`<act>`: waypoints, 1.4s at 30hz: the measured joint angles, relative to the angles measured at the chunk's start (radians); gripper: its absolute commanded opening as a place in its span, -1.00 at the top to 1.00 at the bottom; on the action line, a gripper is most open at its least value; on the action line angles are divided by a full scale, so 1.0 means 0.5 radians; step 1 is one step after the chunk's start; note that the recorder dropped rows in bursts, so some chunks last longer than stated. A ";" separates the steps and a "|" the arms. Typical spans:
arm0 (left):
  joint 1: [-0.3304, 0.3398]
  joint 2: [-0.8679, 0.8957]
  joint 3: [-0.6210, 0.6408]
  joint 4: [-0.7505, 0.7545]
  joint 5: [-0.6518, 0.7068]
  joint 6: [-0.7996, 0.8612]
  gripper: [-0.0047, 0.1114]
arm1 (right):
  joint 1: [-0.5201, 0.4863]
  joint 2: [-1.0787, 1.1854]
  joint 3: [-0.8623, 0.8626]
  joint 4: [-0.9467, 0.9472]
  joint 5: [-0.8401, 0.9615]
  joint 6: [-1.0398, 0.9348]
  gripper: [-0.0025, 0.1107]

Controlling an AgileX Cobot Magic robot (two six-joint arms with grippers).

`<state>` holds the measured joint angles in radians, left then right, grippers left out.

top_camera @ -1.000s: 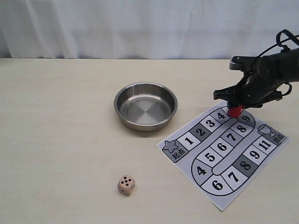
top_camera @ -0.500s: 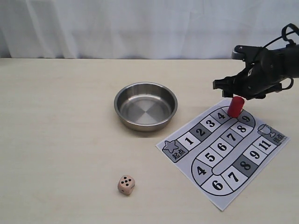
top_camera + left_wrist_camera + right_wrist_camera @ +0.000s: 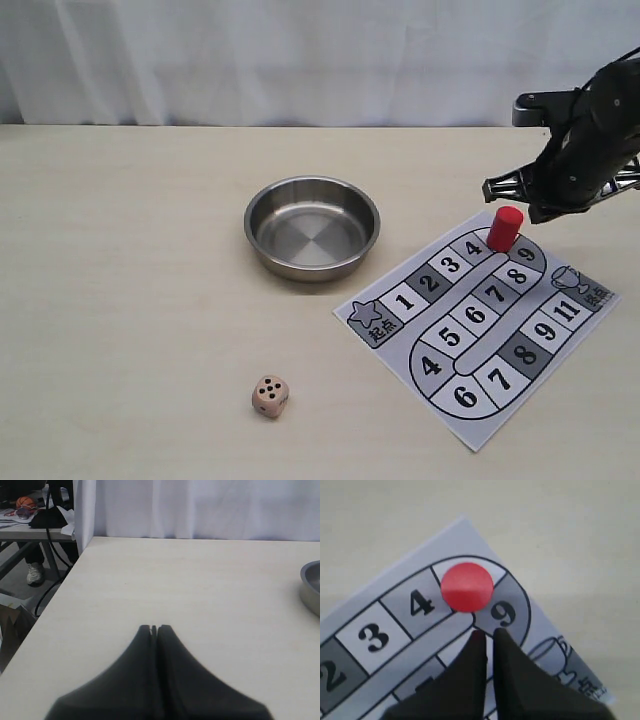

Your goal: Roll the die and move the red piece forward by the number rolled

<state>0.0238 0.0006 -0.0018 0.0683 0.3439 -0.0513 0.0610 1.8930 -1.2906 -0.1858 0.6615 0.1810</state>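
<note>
- Red piece (image 3: 505, 228): glossy plain cylinder, upright, flat round top. It stands on the board's curved bend, on the sq. between "4" and "9". The right wrist view shows its top as a clean red disc (image 3: 467, 587).
- Board (image 3: 466, 396): thin printed paper sheet lying flat and skewed on the surface. It has a winding track of grey and white numbered sqs., w/ a star at the start and a cup at the end.
- Die (image 3: 270, 396): small pale wooden cube w/ rounded corners, alone on the surface at approx. 7 o'clock from the bowl and well apart from the board. Its top face seems to show five black pips.
- Bowl (image 3: 250, 222): shallow round brushed-steel dish w/ a shiny rim, at approx. 10 o'clock from the board.
- Right gripper (image 3: 545, 205): black, hangs in the air at approx. 1 o'clock from the red piece, not touching it. The wrist view shows its jaws (image 3: 489, 632) drawn nearly together w/ only a thin slit between them, gripping nothing.
- Left gripper (image 3: 154, 628): dark matte jaws pressed together, nothing held, over bare surface.
- Surface (image 3: 130, 300): smooth pale beige w/ faint grain.
</note>
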 measured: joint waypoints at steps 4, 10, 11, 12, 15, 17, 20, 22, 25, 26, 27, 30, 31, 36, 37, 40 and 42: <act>0.000 0.000 0.000 0.000 0.000 0.000 0.92 | 0.000 -0.071 0.016 0.132 0.162 -0.173 0.89; 0.000 0.000 0.000 0.000 0.000 0.000 0.92 | 0.000 -0.229 0.148 0.399 0.222 -0.413 0.89; 0.000 0.000 0.000 0.000 0.000 0.000 0.92 | 0.000 -0.268 0.180 0.409 0.237 -0.426 0.89; 0.000 0.000 0.000 0.000 0.000 0.000 0.92 | 0.000 -0.298 0.202 0.415 0.246 -0.436 0.89; 0.000 0.000 0.000 0.000 0.000 0.000 0.92 | 0.000 -0.421 0.298 0.426 0.276 -0.436 0.89; 0.000 0.000 0.000 0.000 0.000 0.000 0.92 | 0.000 -0.518 0.364 0.435 0.300 -0.436 0.89; 0.000 0.000 0.000 0.000 0.000 0.000 0.92 | 0.000 -0.679 0.458 0.435 0.340 -0.436 0.89; 0.000 0.000 0.000 0.000 0.000 0.000 0.92 | 0.000 -0.800 0.514 0.436 0.378 -0.436 0.89; 0.000 0.000 0.000 0.000 0.000 0.000 0.92 | 0.000 -1.037 0.588 0.444 0.439 -0.436 0.89; 0.000 0.000 0.000 0.000 0.000 0.000 0.92 | 0.000 -1.125 0.608 0.453 0.461 -0.436 0.89; 0.000 0.000 0.000 0.000 0.000 0.000 0.92 | 0.000 -1.198 0.623 0.457 0.481 -0.436 0.89; 0.000 0.000 0.000 0.000 0.000 0.000 0.92 | 0.000 -1.487 0.662 0.494 0.539 -0.436 0.89; 0.000 0.000 0.000 0.000 0.000 0.000 0.92 | 0.000 -1.568 0.672 0.503 0.549 -0.436 0.89; 0.000 0.000 0.000 0.000 0.000 0.000 0.92 | 0.000 -2.107 0.676 0.519 0.613 -0.436 0.89; 0.000 0.000 0.000 0.000 0.000 0.000 0.92 | 0.000 -2.194 0.676 0.519 0.624 -0.436 0.89; 0.000 0.000 0.000 0.000 0.000 0.000 0.92 | 0.000 -2.503 0.676 0.519 0.676 -0.436 0.89; 0.000 0.000 0.000 0.000 0.000 0.000 0.92 | 0.000 -2.731 0.676 0.519 0.725 -0.436 0.89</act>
<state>0.0238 0.0006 -0.0018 0.0683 0.3439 -0.0513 0.0610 0.5273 -0.9526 0.0736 1.0240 -0.0369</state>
